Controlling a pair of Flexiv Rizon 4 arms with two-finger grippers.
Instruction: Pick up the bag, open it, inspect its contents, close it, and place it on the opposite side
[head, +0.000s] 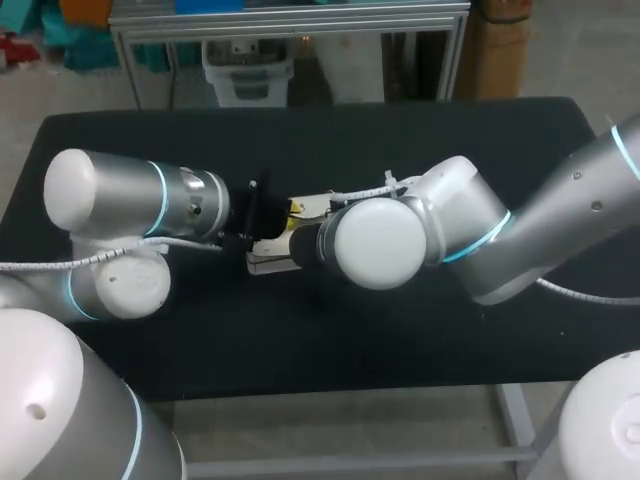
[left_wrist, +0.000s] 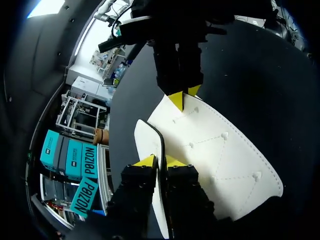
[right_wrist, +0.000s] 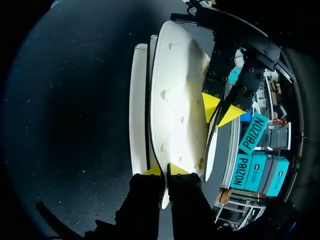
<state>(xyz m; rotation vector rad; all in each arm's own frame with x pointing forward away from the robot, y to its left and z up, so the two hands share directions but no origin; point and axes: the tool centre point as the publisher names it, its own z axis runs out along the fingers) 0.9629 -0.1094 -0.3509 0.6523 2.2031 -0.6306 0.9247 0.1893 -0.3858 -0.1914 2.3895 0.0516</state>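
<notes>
A white quilted bag (head: 268, 256) is at the middle of the black table, between my two arms. In the left wrist view my left gripper (left_wrist: 161, 161) is shut on a thin white flap (left_wrist: 147, 140) that stands up from the bag (left_wrist: 215, 150). My right gripper (left_wrist: 183, 96) pinches the bag's right edge. In the right wrist view, my right gripper (right_wrist: 165, 170) is shut on the edge of the bag (right_wrist: 175, 100), and my left gripper (right_wrist: 220, 111) holds the flap at the other side. The bag's inside is hidden.
The black table (head: 400, 340) has bare surface on every side of the bag. In the head view my right arm's wrist (head: 378, 243) covers most of the bag, and my left arm's wrist (head: 130, 195) lies just left of it.
</notes>
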